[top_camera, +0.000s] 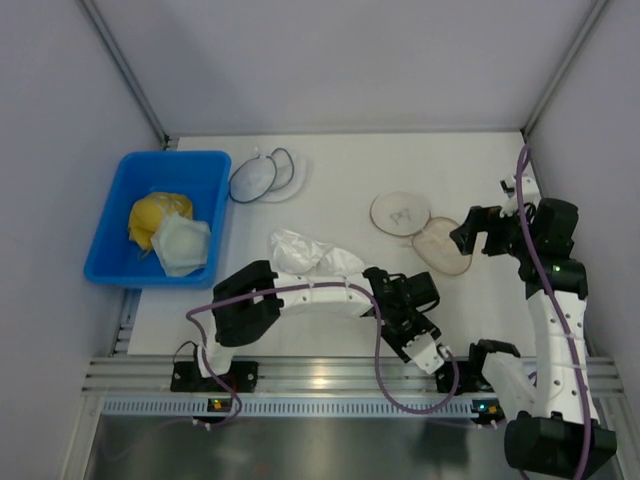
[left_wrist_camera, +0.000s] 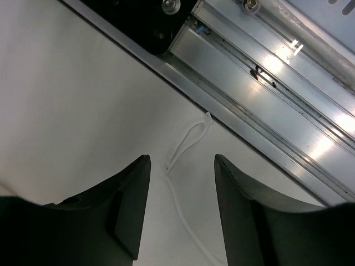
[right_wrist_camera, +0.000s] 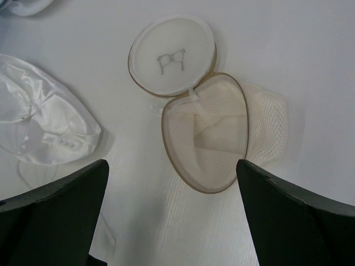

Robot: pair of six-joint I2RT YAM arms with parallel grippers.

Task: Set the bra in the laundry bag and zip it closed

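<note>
The blue bin (top_camera: 102, 245) held a yellow bundle (top_camera: 155, 218). The bra (top_camera: 310, 255) lay crumpled on the table. The left claw (left_wrist_camera: 182, 162) was half open and held nothing. I think it should pinch the thin strap (left_wrist_camera: 191, 138) right in the middle. The laundry bag (right_wrist_camera: 205, 133) lay open, no bra inside. The right claw (right_wrist_camera: 171, 163) hung wide open, empty.

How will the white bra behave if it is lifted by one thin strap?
Probably floppy: the bra lies crumpled, so it should sag and dangle. The strap forms a thin loose loop between the open fingers of the left gripper, so it may slip out or stretch before the cups follow. The fabric looks thin, so likely light.
</note>
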